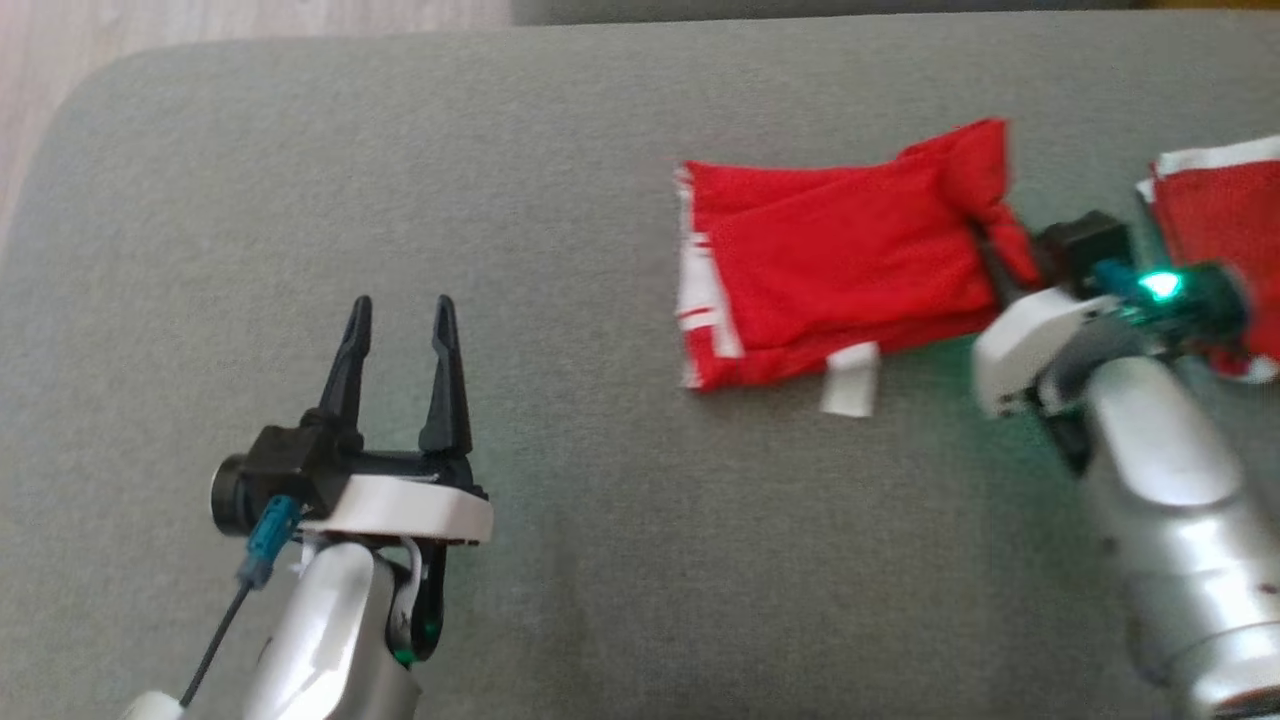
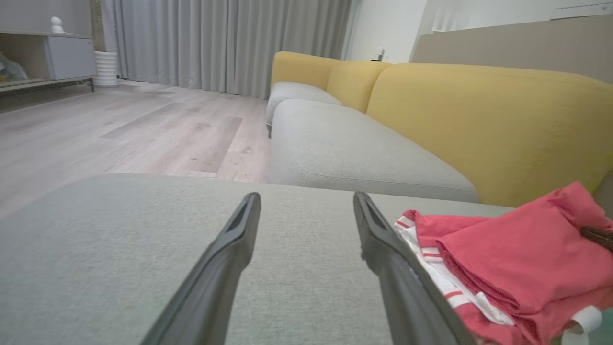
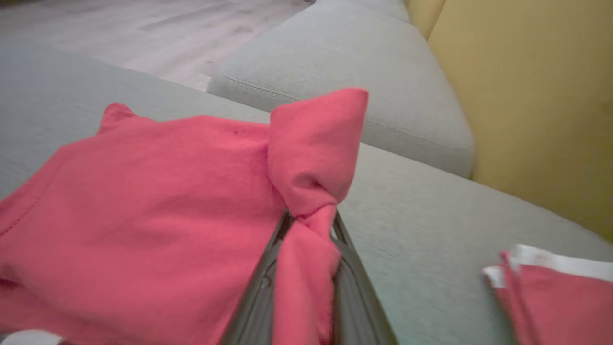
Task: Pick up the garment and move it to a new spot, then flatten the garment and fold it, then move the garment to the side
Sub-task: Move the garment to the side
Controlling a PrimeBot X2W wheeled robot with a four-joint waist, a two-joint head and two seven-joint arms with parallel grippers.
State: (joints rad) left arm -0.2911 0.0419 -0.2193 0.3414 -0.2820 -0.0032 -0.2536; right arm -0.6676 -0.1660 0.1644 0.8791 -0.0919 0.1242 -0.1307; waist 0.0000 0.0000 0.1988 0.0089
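A folded red garment [image 1: 840, 270] with white trim lies right of centre on the grey cushion [image 1: 560, 180]. My right gripper [image 1: 990, 240] is shut on the garment's right edge, and the pinched cloth bunches up into a raised corner [image 3: 316, 148] between the two dark fingers [image 3: 261, 292]. The same garment [image 2: 503, 258] shows low at the right of the left wrist view. My left gripper [image 1: 400, 325] hovers open over bare cushion at the lower left, well apart from the garment, with nothing between its fingers [image 2: 230, 249].
A second red piece with a white band [image 1: 1215, 205] lies at the far right edge, also low right in the right wrist view [image 3: 550, 282]. Beyond the cushion stand a grey sofa seat [image 2: 345, 143] with a yellow backrest [image 2: 479, 110] and wooden floor [image 2: 119, 124].
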